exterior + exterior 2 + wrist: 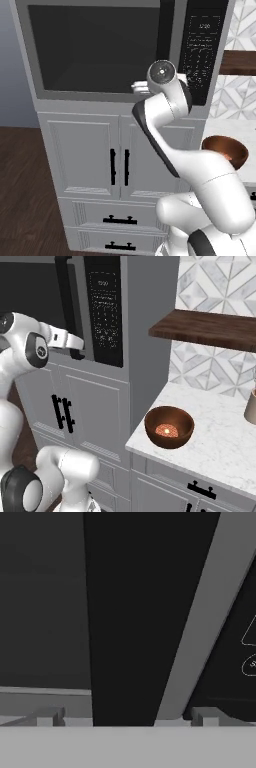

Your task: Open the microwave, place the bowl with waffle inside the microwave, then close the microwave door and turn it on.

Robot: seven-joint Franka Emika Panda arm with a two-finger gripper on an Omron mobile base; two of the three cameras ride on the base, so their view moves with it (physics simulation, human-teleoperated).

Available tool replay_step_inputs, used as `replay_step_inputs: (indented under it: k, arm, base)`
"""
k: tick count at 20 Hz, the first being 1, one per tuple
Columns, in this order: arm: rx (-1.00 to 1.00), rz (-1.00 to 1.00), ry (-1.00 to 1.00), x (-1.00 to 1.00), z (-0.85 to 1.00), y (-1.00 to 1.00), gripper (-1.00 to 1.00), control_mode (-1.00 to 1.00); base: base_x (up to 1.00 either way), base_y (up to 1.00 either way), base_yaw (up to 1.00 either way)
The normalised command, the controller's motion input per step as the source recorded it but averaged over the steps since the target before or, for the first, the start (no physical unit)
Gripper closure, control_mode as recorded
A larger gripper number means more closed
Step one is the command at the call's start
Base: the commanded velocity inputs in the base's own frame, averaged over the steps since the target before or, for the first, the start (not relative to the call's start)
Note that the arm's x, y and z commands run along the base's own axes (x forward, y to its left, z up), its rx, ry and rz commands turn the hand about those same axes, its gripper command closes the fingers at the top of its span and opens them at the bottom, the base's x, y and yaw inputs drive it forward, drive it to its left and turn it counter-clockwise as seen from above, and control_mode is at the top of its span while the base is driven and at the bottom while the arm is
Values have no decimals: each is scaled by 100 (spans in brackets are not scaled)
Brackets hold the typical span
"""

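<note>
The microwave (120,50) sits shut in a tall grey cabinet (85,160), its door (97,47) flush with the grey frame. The fingers (125,716) are pressed up close to the black vertical strip (135,612) at the door's right edge — that strip lies straight ahead of them, its long axis running up and down, with the grey frame bar and the keypad panel (105,311) just beyond to the right. In the hand view two tips stand apart on either side of the strip's foot, so they look open around it; I cannot tell whether they touch it.

The bowl (169,427) — round, reddish-brown, glossy inside — rests on the pale marble bench (220,441) well to the right, the orange-brown waffle (166,430) in its bottom. The coming pull would swing the door outward
</note>
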Motion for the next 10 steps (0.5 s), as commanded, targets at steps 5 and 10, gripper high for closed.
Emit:
replay_step_inputs:
  k: [5, 10]
  arm:
    - [0, 0, -8, 24, -29, 0, -100, -100]
    - [0, 0, -11, 42, -32, -4, -100, -100]
  base:
    - [0, 0, 0]
    - [0, 0, 0]
